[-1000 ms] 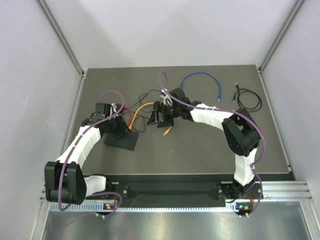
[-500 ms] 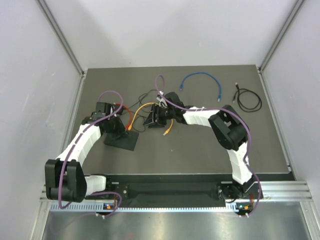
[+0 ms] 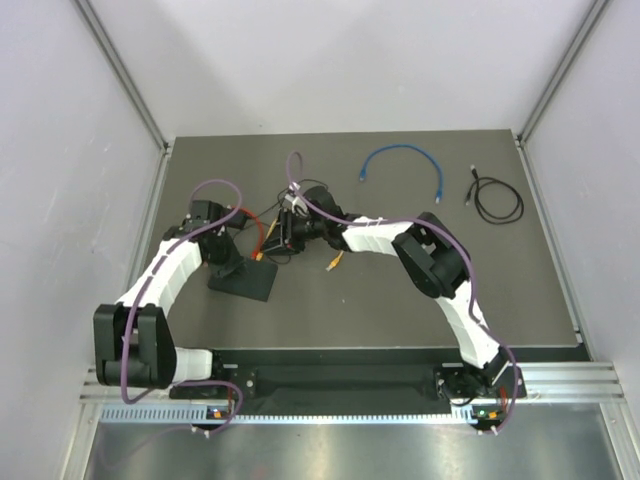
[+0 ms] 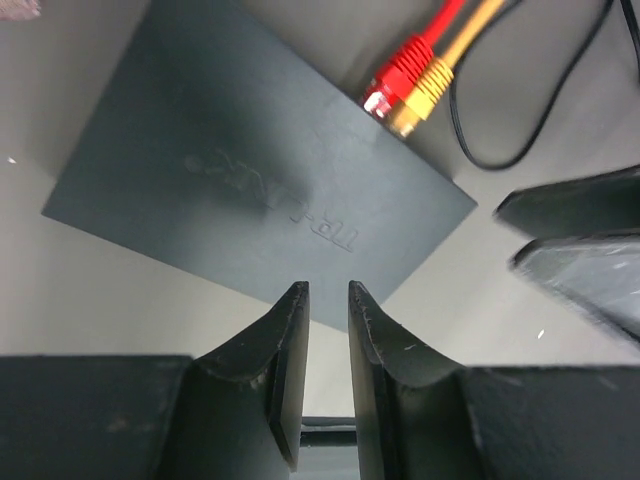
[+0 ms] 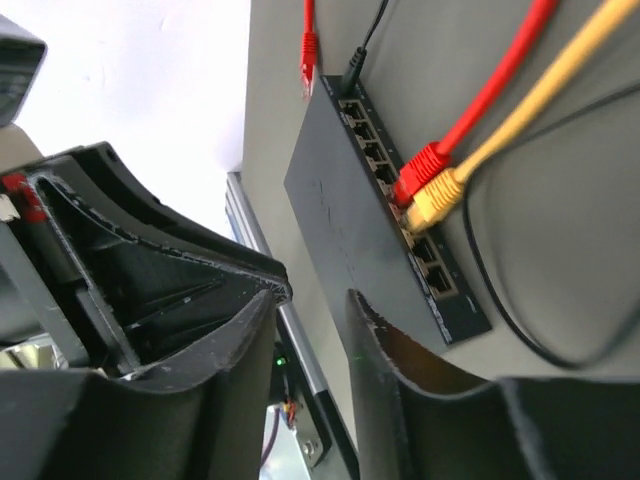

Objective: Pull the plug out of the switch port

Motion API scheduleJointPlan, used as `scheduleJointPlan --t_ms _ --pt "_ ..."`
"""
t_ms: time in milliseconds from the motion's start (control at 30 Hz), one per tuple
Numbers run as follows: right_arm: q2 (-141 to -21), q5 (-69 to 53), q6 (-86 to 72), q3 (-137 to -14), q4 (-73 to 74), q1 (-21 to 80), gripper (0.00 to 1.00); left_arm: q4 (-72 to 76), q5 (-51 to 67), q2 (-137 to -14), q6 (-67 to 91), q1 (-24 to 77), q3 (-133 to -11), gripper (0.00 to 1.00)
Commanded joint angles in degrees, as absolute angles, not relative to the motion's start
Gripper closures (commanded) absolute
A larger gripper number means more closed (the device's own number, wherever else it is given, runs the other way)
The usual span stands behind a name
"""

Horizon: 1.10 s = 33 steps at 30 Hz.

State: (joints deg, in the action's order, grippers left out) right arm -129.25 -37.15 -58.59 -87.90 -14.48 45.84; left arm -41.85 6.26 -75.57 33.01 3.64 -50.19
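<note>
Two plugs (image 4: 398, 85) at switch (image 4: 230, 170) edge; left fingers (image 4: 285, 350), right fingers (image 5: 400, 375) slightly parted, empty.

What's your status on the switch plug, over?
Left gripper at switch edge, narrow gap, empty. Right gripper short of the plugs, empty. Red plug and yellow plug seated side by side. Thin black cord loops beside them.

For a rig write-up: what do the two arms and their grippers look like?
Left arm and right arm: white shells between black joints, a purple cable looping along each. Left gripper and right gripper: matte black, with two curved, tapering fingers.
</note>
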Motion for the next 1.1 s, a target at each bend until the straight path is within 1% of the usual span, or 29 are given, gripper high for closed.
scheduleJointPlan --t_ms 0,400,667,800,1067 --pt "-131.6 -37.9 -59.9 -91.4 -17.2 47.8 0.67 -42.3 5.3 -76.8 32.9 2.9 -52.8 0.73" --pt "-134.6 -37.4 -57.6 -93.4 -13.9 48.4 0.66 -41.2 6.9 -78.2 33.5 2.1 -51.9 0.73" --pt "-135.3 -36.7 -58.4 -94.6 -15.0 48.2 0.65 -41.1 7.6 -77.7 33.5 2.1 -50.9 0.73" --pt "-136.1 -35.9 -57.1 -96.0 -11.7 47.9 0.65 -41.2 7.9 -77.8 33.3 2.1 -50.5 0.73" --pt "-137.5 -35.0 -54.2 -97.5 -9.7 47.5 0.65 -41.4 8.1 -77.9 32.8 2.1 -50.4 0.73"
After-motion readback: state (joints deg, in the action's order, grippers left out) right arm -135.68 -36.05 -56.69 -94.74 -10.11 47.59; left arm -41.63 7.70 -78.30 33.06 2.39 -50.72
